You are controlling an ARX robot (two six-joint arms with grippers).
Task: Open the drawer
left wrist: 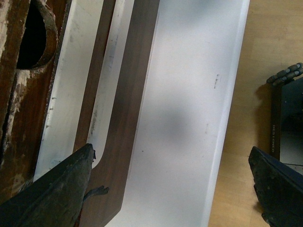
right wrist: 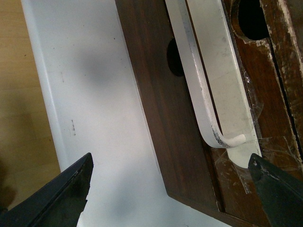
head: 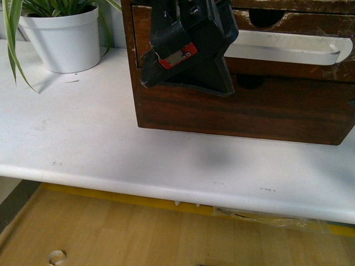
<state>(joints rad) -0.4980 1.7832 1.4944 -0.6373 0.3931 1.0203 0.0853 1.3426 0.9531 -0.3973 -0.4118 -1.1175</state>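
Left gripper (head: 188, 55) fills the upper centre of the front view, nearest the lens, and hides the left end of the handle. Its fingers are spread wide and hold nothing. In the left wrist view one fingertip (left wrist: 87, 153) sits at the rounded end of the bar, and the other is well apart, out over the floor side.

1. Target. The drawer (head: 294, 25) occupies the upper right of the front view. It appears fully closed, flush with the plain lower drawer front (head: 249, 111). A half-round notch (head: 263, 16) is cut in its chipped top edge. The long white bar handle (head: 283, 50) runs across it, and clear tape shows at its right end.

2. Right gripper (right wrist: 171, 158). The fingers are also wide apart and empty. One fingertip (right wrist: 258, 165) lies just beside the taped right end of the bar.

3. Recommended approach. Seat one finger fully in the gap behind the bar, away from the curved ends, before narrowing the jaws. Pull straight toward the robot, level with the white table (head: 111, 144).

4. Cautions. A taped handle will likely tolerate only a slow, even pull, and a twist may peel it off. The unit may also slide on the smooth tabletop.

5. Clearance. The white plant pot (head: 66, 39) in the upper left corner stands well apart from the work.
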